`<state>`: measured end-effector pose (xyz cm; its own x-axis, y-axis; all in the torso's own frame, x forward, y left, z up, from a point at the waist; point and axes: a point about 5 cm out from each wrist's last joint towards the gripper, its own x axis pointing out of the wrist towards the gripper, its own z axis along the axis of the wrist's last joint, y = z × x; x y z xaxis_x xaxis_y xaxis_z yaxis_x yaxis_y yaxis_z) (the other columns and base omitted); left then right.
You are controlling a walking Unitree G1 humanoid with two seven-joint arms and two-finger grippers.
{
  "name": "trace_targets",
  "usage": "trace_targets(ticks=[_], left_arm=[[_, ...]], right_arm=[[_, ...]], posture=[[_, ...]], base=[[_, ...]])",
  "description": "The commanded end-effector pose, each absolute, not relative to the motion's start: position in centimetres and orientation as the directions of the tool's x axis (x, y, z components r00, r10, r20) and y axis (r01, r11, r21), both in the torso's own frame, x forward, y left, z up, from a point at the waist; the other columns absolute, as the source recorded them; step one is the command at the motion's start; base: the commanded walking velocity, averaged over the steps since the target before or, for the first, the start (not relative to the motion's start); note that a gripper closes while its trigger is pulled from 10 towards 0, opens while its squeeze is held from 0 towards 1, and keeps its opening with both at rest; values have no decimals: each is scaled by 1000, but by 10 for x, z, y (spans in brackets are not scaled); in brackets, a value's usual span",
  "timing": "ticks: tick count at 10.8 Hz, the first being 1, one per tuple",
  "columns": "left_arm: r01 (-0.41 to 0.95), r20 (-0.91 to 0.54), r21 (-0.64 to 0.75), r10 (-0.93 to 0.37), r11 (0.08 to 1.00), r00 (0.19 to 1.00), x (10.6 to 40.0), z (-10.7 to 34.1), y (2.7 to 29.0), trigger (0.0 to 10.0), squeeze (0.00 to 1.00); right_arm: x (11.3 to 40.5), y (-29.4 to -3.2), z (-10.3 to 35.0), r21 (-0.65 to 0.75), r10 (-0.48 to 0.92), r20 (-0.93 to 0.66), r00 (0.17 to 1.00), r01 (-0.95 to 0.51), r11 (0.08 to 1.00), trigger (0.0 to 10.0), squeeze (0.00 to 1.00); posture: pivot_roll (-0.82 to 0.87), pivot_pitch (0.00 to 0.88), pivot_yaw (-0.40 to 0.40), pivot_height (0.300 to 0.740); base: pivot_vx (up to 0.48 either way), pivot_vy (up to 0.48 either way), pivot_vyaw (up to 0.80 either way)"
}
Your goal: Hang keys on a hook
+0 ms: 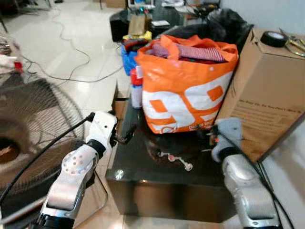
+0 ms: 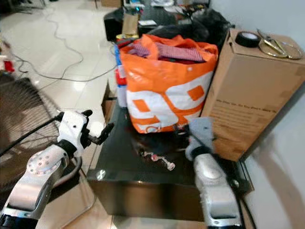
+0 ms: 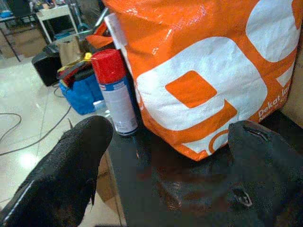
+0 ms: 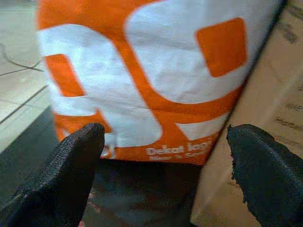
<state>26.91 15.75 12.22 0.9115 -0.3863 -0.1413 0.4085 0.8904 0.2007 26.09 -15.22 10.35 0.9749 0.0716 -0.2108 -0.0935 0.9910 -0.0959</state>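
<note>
A small bunch of keys (image 1: 174, 160) with a red and white tag lies on the glossy black table (image 1: 143, 167), just in front of an orange and white shopping bag (image 1: 186, 90). My left gripper (image 1: 126, 137) hovers at the table's left edge, left of the keys, open with its black fingers (image 3: 71, 175) wide apart and nothing between them. My right gripper (image 2: 182, 130) is over the table's right side, close to the bag's lower corner and right of the keys. It is open too, its fingers (image 4: 61, 175) spread and empty.
A tall cardboard box (image 1: 267, 90) with a tape roll (image 1: 274, 38) and scissors (image 2: 274, 45) on top stands right of the bag. A red-capped spray can (image 3: 113, 90) stands left of the bag. A floor fan (image 1: 28, 133) is at my left, and cables (image 1: 71, 67) cross the tiled floor.
</note>
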Motion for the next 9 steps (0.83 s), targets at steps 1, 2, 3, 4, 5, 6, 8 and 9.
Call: trace_targets(ticks=[1, 2, 3, 4, 5, 6, 8, 9], left_arm=[[400, -128, 219, -380, 890, 916, 269, 126, 159, 10000, 0], [426, -139, 234, -404, 874, 904, 270, 126, 157, 10000, 0], [477, -167, 238, -448, 846, 878, 270, 124, 155, 10000, 0], [540, -208, 239, -500, 807, 841, 269, 120, 152, 10000, 0], [641, -276, 256, -581, 724, 766, 266, 113, 146, 10000, 0], [691, -315, 259, -617, 675, 721, 264, 109, 145, 10000, 0], [786, -392, 234, -684, 572, 615, 254, 103, 145, 10000, 0], [799, -414, 222, -688, 559, 596, 249, 102, 148, 10000, 0]], right_arm=[[263, -154, 105, -102, 74, -221, 973, -98, 990, 10000, 0], [267, -154, 103, -141, 113, -258, 960, -153, 978, 10000, 0], [270, -160, 92, -185, 112, -339, 934, -183, 966, 10000, 0], [272, -164, 82, -212, 113, -401, 909, -213, 954, 10000, 0], [276, -165, 68, -192, 113, -453, 884, -221, 956, 10000, 0], [278, -164, 61, -165, 112, -486, 867, -218, 962, 10000, 0], [286, -151, 39, -45, 118, -575, 810, -175, 984, 10000, 0], [288, -142, 29, 5, 127, -604, 787, -156, 988, 10000, 0]], posture=[[-65, 0, -10, 740], [-66, 0, -9, 740], [-76, 0, -3, 740], [-85, 0, 2, 740], [-96, 0, 8, 740], [-106, 0, 7, 740], [-119, 0, -3, 740], [-119, 0, -6, 740]], base=[[0, 0, 0], [0, 0, 0], [0, 0, 0], [0, 0, 0], [0, 0, 0], [0, 0, 0], [0, 0, 0], [0, 0, 0]])
